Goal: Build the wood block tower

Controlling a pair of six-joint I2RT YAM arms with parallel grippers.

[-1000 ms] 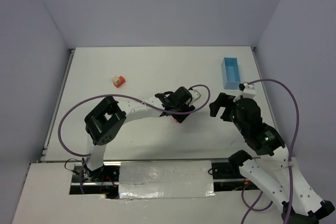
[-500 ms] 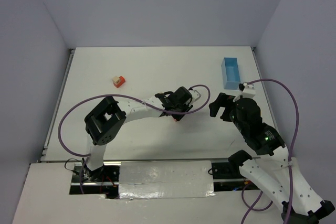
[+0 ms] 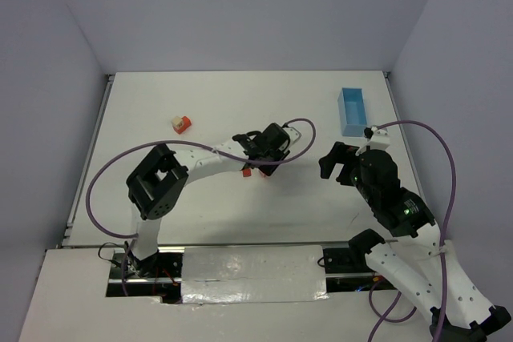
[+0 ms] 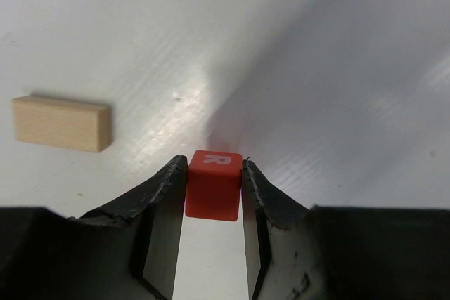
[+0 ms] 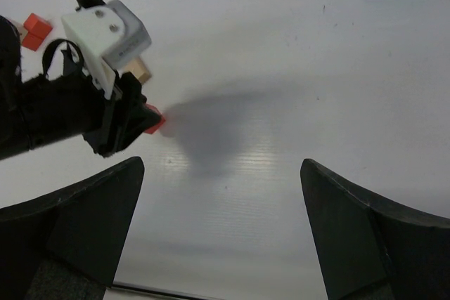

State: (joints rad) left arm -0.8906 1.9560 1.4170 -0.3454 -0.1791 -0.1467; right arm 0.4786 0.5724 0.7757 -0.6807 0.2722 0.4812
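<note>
Left tool (image 4: 214,168): clamped on one red cube (image 4: 213,186), a finger flat against each side face, a white R showing on the cube. You cannot tell from the wrist view whether the cube sits on the surface or hangs just clear of it. Right tool (image 5: 221,166): fingers wide apart, nothing between them, held over bare surface to the right of the left tool. Counter (image 3: 240,94): white, carrying every item below. Light blue box (image 3: 351,111): far right, ahead of the right arm, no part of the build. Small stack (image 3: 181,123): red-orange with a tan piece on top, standing alone on the left half of the counter. In the overhead view it lies to the left of the left tool and farther from the arm bases, well apart from it. Tan slab (image 4: 62,123): lying flat, near the held cube but not touching it, off to the left in the left wrist view, its long axis running across that view. Bearing for your next move, as a judgement: if the cube belongs on the small stack, you carry it left and away from the bases. The left arm is much the nearer; the right arm would have to cross the whole counter.
</note>
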